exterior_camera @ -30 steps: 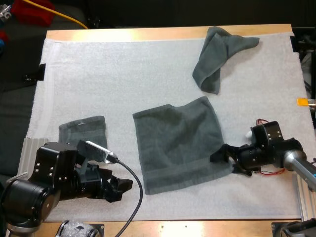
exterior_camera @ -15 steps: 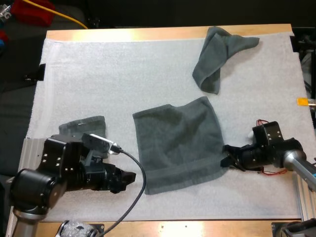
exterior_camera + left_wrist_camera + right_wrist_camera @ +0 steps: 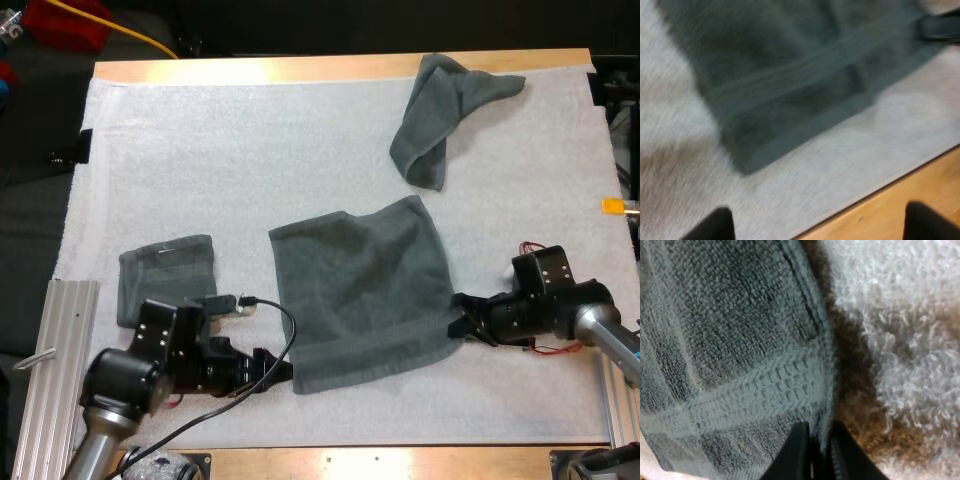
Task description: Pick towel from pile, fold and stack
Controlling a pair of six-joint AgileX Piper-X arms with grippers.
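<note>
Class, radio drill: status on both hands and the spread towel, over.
Left hand open, short of spread towel. Right hand shut on its right edge. Nothing blocking.

Dark grey-green spread towel (image 3: 360, 290) lying flat mid-mat, crumpled towel (image 3: 440, 115) near the far edge, folded towel (image 3: 165, 270) at near left.

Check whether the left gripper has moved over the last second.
Yes. The left gripper has slid rightward in the high view, up to the near-left corner of the spread towel.

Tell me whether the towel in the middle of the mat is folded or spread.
Spread: the middle towel lies open and flat, its edges all showing; the right gripper is shut on its corner.
</note>
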